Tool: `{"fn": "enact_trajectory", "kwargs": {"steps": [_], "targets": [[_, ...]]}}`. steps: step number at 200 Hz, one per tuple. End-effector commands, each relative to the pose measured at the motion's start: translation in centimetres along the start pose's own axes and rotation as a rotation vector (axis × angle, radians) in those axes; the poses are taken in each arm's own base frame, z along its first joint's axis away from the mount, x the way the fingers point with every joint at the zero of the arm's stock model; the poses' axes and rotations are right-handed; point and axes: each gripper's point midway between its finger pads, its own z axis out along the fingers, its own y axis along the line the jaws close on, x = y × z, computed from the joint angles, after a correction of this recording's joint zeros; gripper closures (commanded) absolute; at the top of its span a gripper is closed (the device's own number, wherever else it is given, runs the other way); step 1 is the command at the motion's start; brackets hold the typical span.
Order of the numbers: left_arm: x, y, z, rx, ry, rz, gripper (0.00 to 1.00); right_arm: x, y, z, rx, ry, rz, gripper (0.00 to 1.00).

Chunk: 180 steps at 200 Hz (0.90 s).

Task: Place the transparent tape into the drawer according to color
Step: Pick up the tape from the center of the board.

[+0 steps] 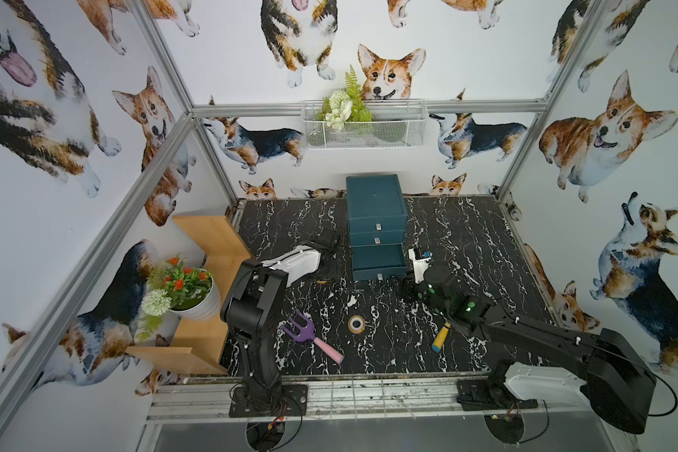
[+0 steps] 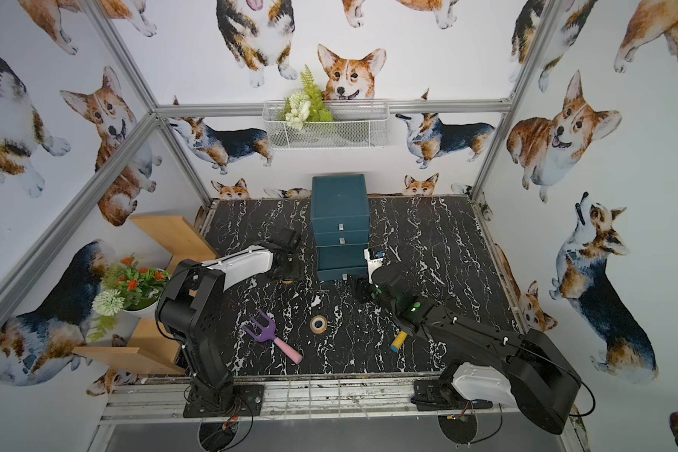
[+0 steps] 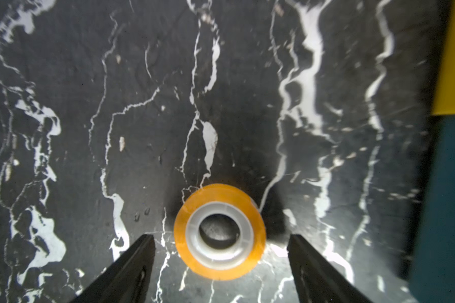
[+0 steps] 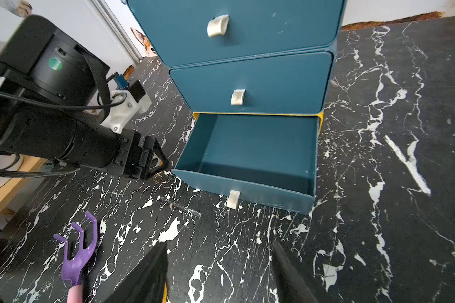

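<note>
The left arm (image 1: 251, 301) rises from its base at the near edge, folds at the elbow and reaches forward, its white forearm (image 1: 290, 262) roughly level and the wrist tipped down. The left gripper (image 3: 221, 237) hangs low with its fingers (image 3: 132, 265) spread wide (neither touches anything). The right arm (image 1: 545, 332) stretches long and low toward the middle. The right gripper (image 4: 218, 262) points down and forward, jaws apart and empty.
</note>
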Motion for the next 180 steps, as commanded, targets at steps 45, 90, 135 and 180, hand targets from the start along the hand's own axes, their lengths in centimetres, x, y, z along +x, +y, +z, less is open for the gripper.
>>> {"fn": "enact_trajectory", "kwargs": {"steps": [45,90,135,180], "targets": [[0.6,0.6,1.1,-0.059,0.053,0.058,0.27,-0.7,-0.2,-0.4,0.001,-0.034,0.017,0.32],[2.2,1.2,1.4,-0.079,0.117,0.109,0.21,-0.8,-0.4,-0.4,0.008,-0.036,0.019,0.32],[3.0,0.9,2.1,-0.068,0.145,0.137,0.30,-0.9,-0.6,-0.4,0.015,-0.038,0.023,0.32],[4.3,1.3,2.0,-0.069,0.186,0.177,0.21,-1.1,-0.7,-0.6,0.019,-0.043,0.024,0.32]]}}
